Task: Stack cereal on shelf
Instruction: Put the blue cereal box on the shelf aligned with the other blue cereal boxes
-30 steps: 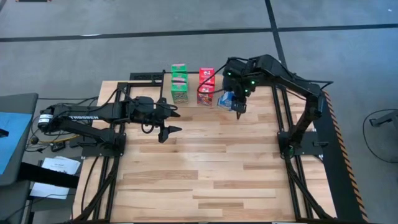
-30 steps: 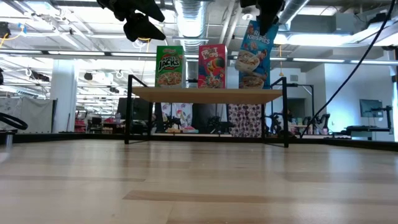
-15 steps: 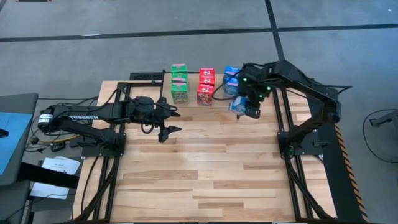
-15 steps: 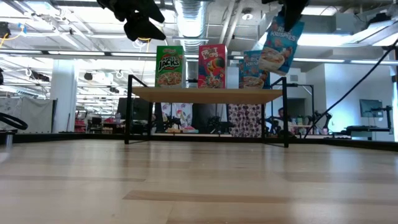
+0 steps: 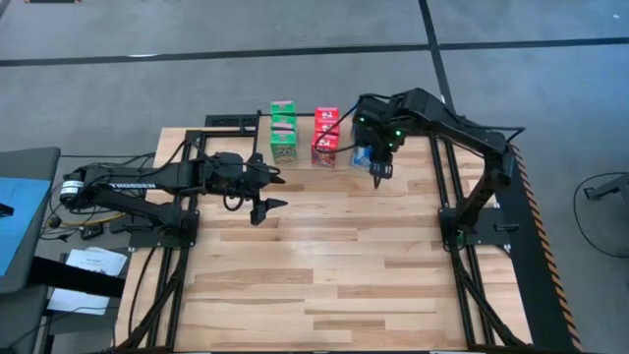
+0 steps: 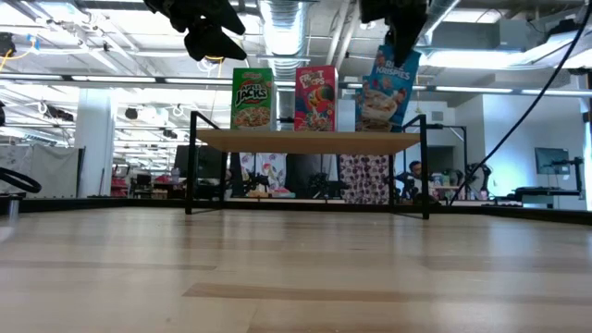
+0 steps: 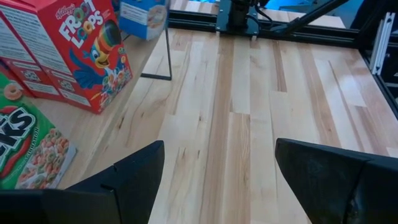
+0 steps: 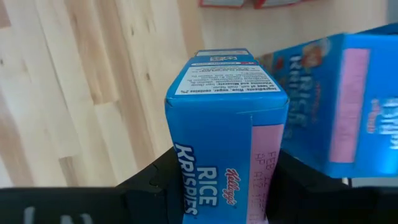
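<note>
Blue box (image 6: 386,85) of Rice Krispies is what the right gripper (image 6: 396,39) has pinched by its top edge, fingers about half spread with the box clamped between them, so it's hanging in the air tilted a bit, its lower end just above the shelf (image 6: 310,140) near the right end. Long axis is roughly vertical but leaning, top toward the right, so to me it needs straightening before it goes down. On the shelf already: a green box (image 6: 252,98) and a red box (image 6: 315,98) standing upright side by side, and the wrist cam shows a second blue one (image 8: 348,99) just beside the held box, so that's the stack spot it seems to be lining up with. From overhead the right gripper (image 5: 378,169) sits at the front edge of the row, with the red boxes (image 5: 325,138) to its left and green (image 5: 283,131) further along. So the key thing here, I reckon: the target slot lies behind and slightly below the held box, away from the table front, and the move is a short push back plus a small drop, keeping clear of the neighbouring blue box so it doesn't get knocked over. Left gripper (image 5: 265,206) is parked well off to the left over bare tabletop (image 5: 324,265), fingers wide apart, holding nothing, so the right arm is obviously the one doing this bit
</note>
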{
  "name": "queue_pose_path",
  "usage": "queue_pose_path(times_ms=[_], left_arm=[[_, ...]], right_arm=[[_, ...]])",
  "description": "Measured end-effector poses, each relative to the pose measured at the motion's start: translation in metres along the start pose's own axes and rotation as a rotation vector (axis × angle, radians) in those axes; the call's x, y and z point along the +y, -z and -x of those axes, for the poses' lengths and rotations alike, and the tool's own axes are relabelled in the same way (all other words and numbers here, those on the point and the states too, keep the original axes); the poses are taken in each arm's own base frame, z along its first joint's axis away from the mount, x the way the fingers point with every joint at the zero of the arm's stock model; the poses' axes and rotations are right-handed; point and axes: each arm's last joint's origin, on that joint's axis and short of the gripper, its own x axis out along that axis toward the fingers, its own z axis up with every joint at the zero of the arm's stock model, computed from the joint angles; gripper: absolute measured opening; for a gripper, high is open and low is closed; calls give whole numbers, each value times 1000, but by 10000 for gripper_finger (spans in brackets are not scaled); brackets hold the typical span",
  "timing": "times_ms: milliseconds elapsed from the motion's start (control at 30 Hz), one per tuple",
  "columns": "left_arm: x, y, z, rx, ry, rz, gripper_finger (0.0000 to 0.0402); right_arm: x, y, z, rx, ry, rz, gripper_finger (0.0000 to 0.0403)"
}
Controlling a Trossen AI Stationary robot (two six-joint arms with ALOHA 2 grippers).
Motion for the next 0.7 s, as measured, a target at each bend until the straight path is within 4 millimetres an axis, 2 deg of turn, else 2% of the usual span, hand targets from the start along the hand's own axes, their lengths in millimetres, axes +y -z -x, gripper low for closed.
queue_pose_path(times_ms=[367,700], left_arm=[[0,0,0,0,0,-13,295],[0,0,0,0,0,-12,295]], right_arm=[[-13,3,1,-2,16,-36,182],[-12,3,2,-2,16,-6,200]])
